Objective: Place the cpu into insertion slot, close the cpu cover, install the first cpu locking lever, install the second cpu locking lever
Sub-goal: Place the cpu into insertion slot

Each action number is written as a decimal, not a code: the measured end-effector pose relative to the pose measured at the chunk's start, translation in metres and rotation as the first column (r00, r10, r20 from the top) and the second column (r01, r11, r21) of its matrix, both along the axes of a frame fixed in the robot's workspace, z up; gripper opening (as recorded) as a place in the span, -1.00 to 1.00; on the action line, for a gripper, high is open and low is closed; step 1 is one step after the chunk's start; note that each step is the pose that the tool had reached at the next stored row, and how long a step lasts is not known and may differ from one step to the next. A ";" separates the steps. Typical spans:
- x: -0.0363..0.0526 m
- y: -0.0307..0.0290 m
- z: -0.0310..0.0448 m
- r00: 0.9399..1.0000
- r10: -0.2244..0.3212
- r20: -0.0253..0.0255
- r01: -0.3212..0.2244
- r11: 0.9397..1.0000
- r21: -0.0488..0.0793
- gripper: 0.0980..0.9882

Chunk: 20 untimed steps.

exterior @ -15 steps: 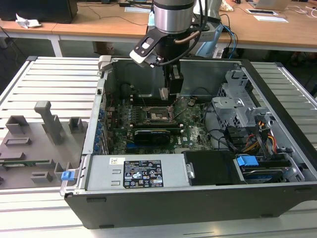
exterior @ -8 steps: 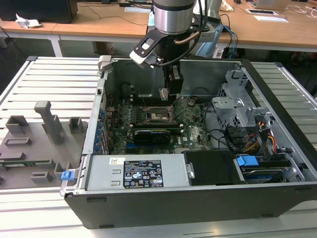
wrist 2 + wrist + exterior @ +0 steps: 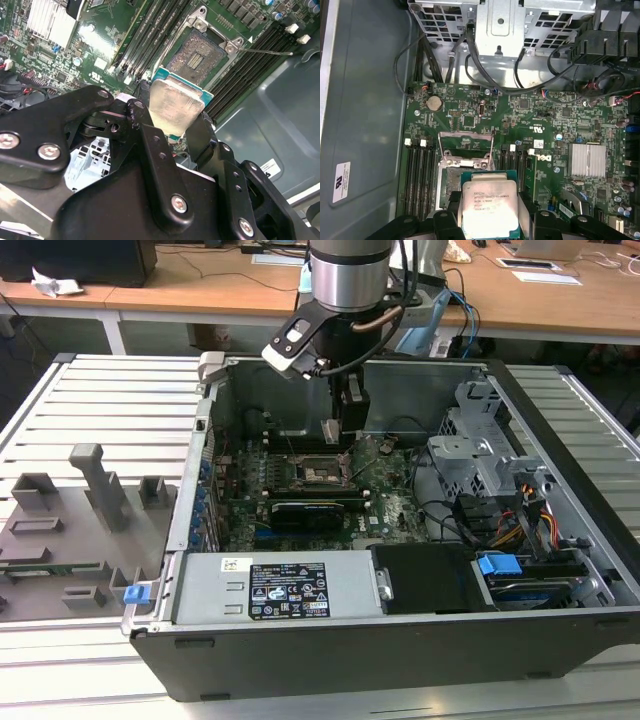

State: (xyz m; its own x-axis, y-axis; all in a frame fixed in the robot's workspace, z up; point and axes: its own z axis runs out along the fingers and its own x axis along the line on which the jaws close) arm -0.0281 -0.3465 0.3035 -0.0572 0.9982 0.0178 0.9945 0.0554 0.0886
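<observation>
Second wrist view: cpu between jaws

Open computer case on a slatted table, power supply along its near wall, grey fixtures at the exterior view's left, finned heatsink on the motherboard.

This looks like a robotics lab or test workshop. A robot arm hangs over an opened computer case that lies on a slatted metal table, with its green board bared. Grey moulded holders sit on the table at the exterior view's left. Behind stand wooden desks with papers, as in a shared workroom.
</observation>
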 end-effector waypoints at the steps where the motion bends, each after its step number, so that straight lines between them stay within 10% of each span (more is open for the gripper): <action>1: 0.0000 0.0000 -0.0005 1.000 -0.006 0.000 0.006 1.000 0.000 -0.02; 20: -0.0001 0.0000 -0.0041 0.999 -0.048 0.000 0.048 0.999 0.000 -0.02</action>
State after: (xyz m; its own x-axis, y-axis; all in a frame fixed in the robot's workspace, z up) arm -0.0282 -0.3465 0.2994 -0.0090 0.9998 0.0177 0.9961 0.0074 0.0885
